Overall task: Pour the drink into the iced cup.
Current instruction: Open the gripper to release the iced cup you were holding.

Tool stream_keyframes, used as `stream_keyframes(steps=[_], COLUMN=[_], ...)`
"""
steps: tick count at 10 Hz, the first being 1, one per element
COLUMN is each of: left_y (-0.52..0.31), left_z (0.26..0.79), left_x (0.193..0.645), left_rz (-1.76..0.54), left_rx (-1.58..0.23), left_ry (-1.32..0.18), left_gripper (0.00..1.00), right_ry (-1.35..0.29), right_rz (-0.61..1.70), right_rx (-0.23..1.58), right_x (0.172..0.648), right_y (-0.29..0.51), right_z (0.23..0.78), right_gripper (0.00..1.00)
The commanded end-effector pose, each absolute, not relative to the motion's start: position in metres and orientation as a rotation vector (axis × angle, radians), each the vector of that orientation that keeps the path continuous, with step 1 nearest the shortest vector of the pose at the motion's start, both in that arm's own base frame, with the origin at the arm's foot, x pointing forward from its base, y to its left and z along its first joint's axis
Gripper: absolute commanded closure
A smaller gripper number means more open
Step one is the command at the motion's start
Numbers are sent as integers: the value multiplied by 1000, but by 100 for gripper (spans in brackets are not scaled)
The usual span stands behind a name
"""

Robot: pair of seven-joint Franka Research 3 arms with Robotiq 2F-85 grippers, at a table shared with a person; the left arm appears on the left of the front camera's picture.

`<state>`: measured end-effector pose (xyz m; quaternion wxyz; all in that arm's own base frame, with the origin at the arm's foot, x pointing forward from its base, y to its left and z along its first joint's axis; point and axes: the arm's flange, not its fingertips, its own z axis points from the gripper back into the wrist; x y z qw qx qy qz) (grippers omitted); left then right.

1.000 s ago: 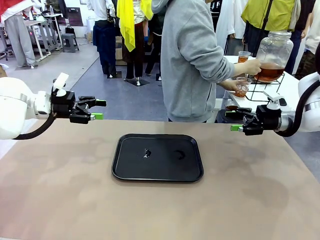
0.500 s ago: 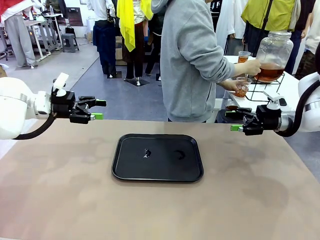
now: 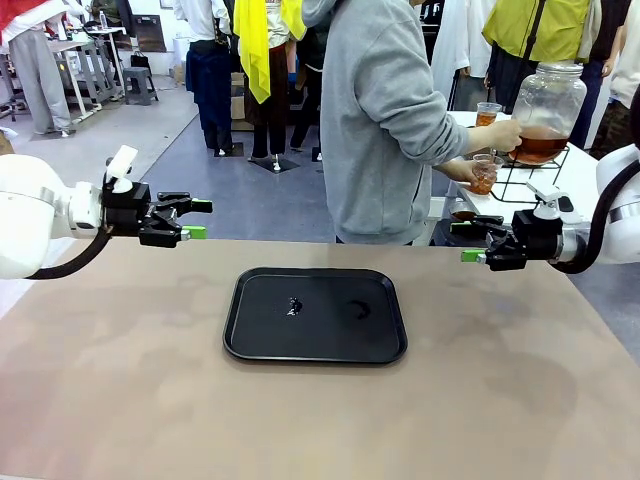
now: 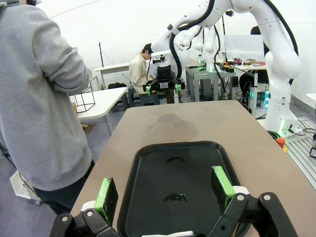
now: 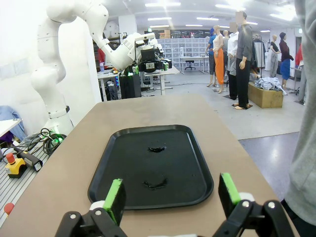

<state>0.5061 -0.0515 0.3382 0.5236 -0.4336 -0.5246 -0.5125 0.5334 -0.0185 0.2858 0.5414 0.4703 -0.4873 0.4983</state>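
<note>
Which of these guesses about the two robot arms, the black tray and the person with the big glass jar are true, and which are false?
1. The black rectangular plastic tray holds a cup of ice. False: it bears only two small wet smears, no cup.
2. The left gripper is open and holds nothing. True.
3. The right gripper is clamped on a small clear cup. False: it is open and empty, raised above the brown table.
4. The person in the grey hoodie holds a small clear cup at the big round glass dispenser jar of amber-brown drink. True.
5. The jar stands on the brown table beside the tray. False: it sits on a black wire stand on a white table behind.
</note>
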Motion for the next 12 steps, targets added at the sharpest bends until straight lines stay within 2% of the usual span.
stream_keyframes(steps=[1,12], left_y=[-52,-52], left_z=[339,339], left_x=[505,505], left_rz=[-1235,-1235], left_rx=[-1033,-1033], left_ry=[-1249,-1249], left_gripper=[0,0], right_ry=[-1153,-1153], right_rz=[1185,1185], right_rx=[1111,1111], right_x=[534,534], right_y=[-16,-16], right_z=[288,288], right_gripper=[0,0])
